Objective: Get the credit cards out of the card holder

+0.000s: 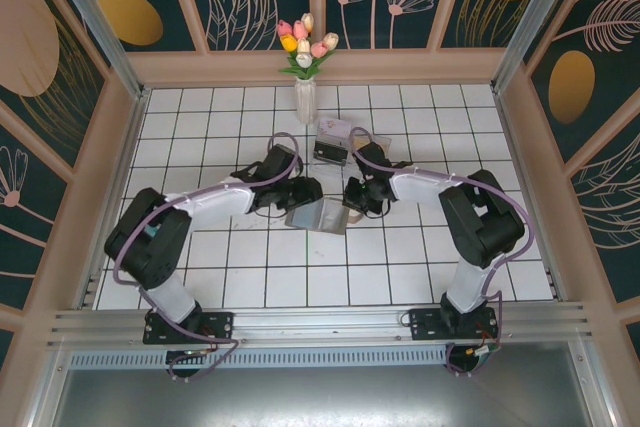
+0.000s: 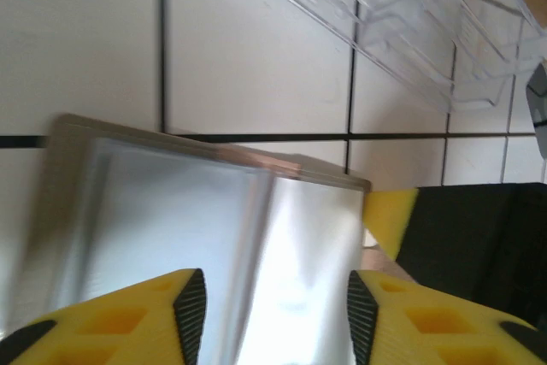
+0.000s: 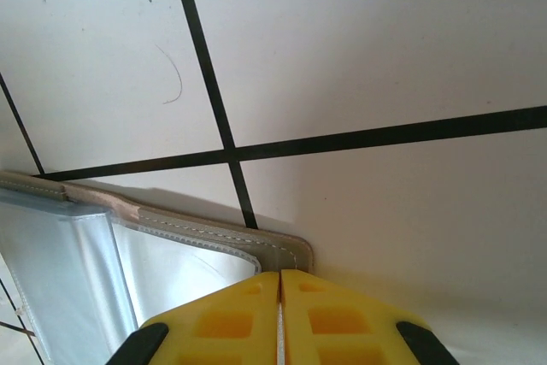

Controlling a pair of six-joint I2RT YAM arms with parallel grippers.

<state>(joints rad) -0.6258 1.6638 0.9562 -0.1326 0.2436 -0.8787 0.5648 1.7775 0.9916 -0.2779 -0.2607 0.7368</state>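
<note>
Card holder: the card holder is lying open on the white tiled table, at the middle, between the two sets of fingers.
Card holder up close: in the left wrist view the card holder is showing a shiny clear pocket framed by a tan-grey stitched rim. The glare is hiding whatever is sitting inside, so the credit cards cannot be told.
Left gripper: the left gripper is hanging over the left, far part of the card holder. In its own view the left gripper is keeping its yellow fingers spread wide, with the shiny panel showing in the gap.
Right gripper: the right gripper is sitting at the right edge of the card holder. In its own view the right gripper is pressing its fingers together, only a thin seam between them, right at the rounded corner of the card holder. Whether they are pinching the rim cannot be told.
In the way: the clear plastic tray is standing just beyond both grippers, with something dark in its near part. The left wrist view is catching the tray at the upper right.
Further off: a white vase of tulips is standing behind the tray, near the far wall.
Arms: both arms are reaching inward from the near edge, meeting over the card holder.
</note>
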